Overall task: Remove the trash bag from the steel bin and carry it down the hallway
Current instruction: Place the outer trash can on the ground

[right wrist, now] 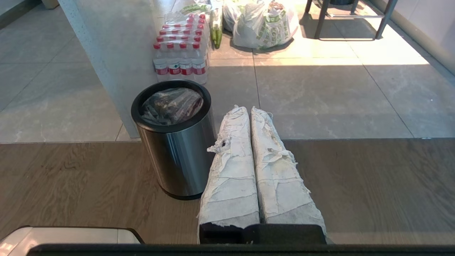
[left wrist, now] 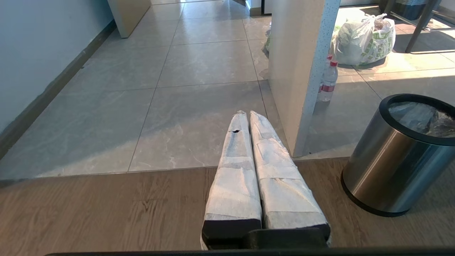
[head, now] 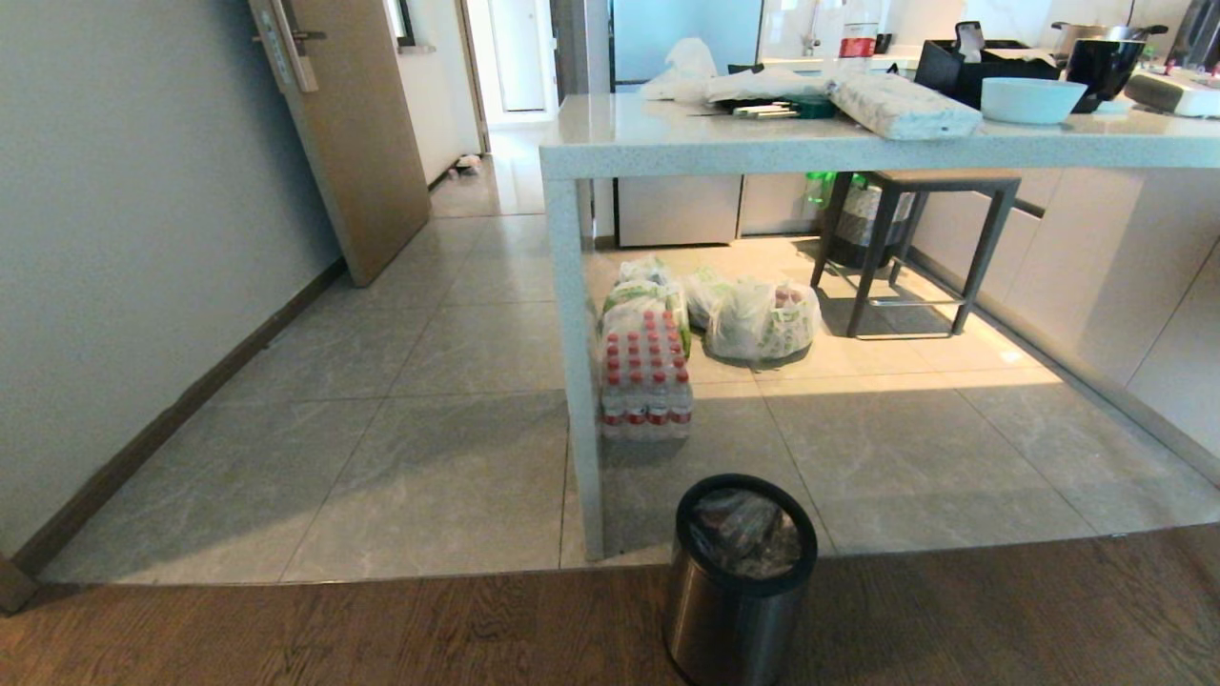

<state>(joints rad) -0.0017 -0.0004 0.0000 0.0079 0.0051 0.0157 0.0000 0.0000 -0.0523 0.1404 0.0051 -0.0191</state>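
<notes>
The steel bin (head: 739, 591) stands on the wood floor at the tile edge, beside the white counter leg. Inside it sits the clear trash bag (head: 745, 534), its top level with the black rim and rubbish showing through. The bin (left wrist: 398, 160) and its bag (left wrist: 423, 119) lie off to one side of my left gripper (left wrist: 247, 113), which is shut and empty above the floor. My right gripper (right wrist: 249, 108) is also shut and empty, its taped fingers close beside the bin (right wrist: 176, 149) and the bag (right wrist: 172, 106). The hallway (head: 496, 181) runs back past the open door. Neither gripper appears in the head view.
A white counter (head: 858, 143) on a thick leg (head: 579, 381) stands just behind the bin. Under it are a pack of water bottles (head: 646, 376), white grocery bags (head: 762, 319) and a dark stool (head: 915, 238). An open wooden door (head: 353, 133) stands at the left wall.
</notes>
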